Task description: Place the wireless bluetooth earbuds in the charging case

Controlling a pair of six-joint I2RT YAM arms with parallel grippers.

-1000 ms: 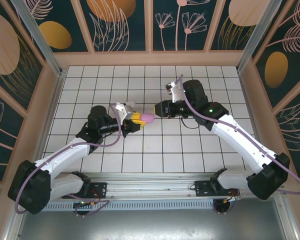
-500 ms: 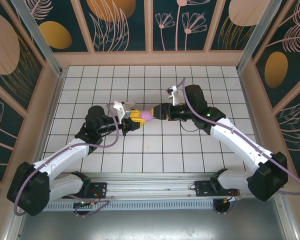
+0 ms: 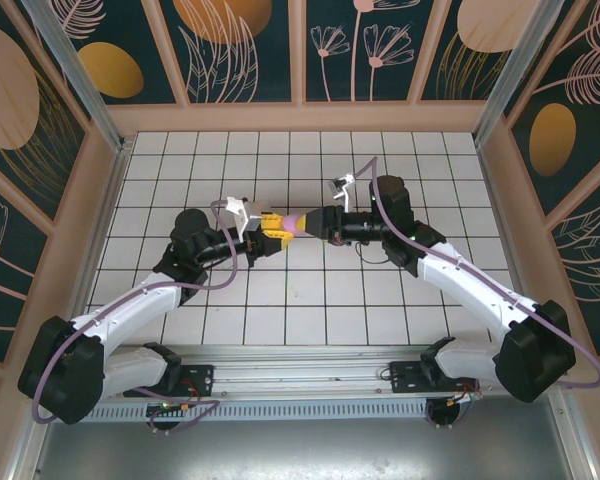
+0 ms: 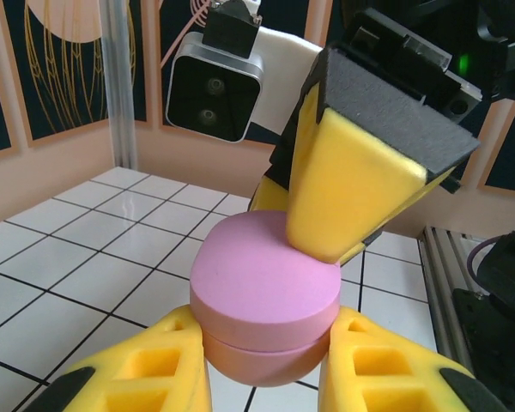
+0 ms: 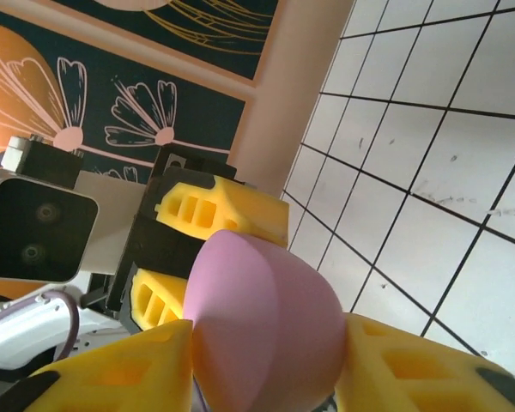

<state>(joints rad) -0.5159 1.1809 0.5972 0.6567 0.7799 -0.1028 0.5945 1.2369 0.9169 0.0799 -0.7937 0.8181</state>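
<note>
The left gripper (image 3: 278,229) and right gripper (image 3: 314,223) are both clamping the purple charging case (image 4: 266,292) aloft, risking a drop if either tugs.

On my feed the rounded pinkish-purple plastic case (image 4: 266,287) looks lilac-pink on top and a little peachier below its seam. The foam pads (image 4: 167,373) of the left gripper (image 3: 280,228) are bright yellow with dark grey patches. The right gripper (image 3: 318,221) shows the same yellow, backed in charcoal. I see a white tiled floor (image 3: 280,300) gridded with dark lines. On the far side, dark teal wall panels (image 3: 250,60) carry orange ovals and pale pink flower outlines, framed in peach.
</note>
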